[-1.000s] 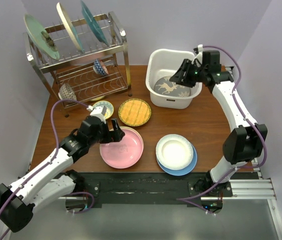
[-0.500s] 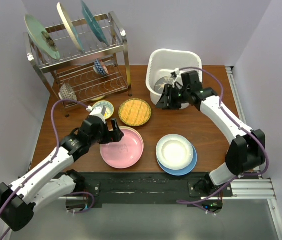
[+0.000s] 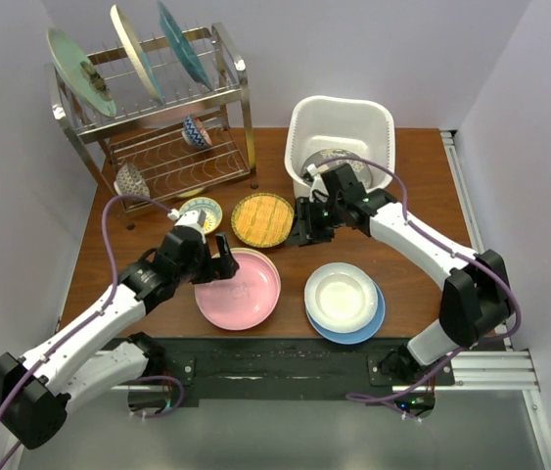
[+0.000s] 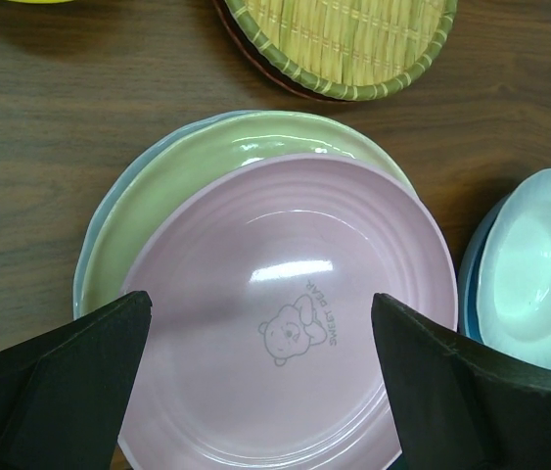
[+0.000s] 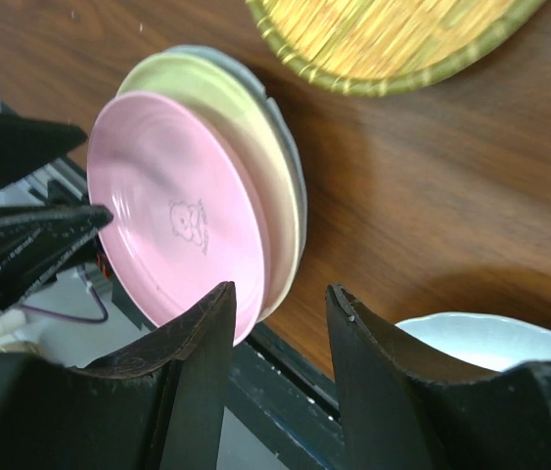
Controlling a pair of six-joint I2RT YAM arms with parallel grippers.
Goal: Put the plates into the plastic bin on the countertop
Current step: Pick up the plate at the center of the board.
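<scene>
Pink plate (image 4: pixel 290 313), stacked on a lime green plate (image 4: pixel 158 196), lies directly under the left gripper (image 4: pixel 260 305), centred between its wide-apart, empty jaws. Right gripper (image 5: pixel 280 294) hovers with jaws narrowly apart and empty. That plate is just beyond one finger and the plastic bin (image 3: pixel 348 122) is behind its wrist.

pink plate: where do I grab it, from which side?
Probably the rim nearest the right arm, pinched above and below. The pink plate lies flat on a green plate that sticks out on the far side, so the right-hand rim seems freest, and the right arm's part-open fingers are moving in to it.
</scene>
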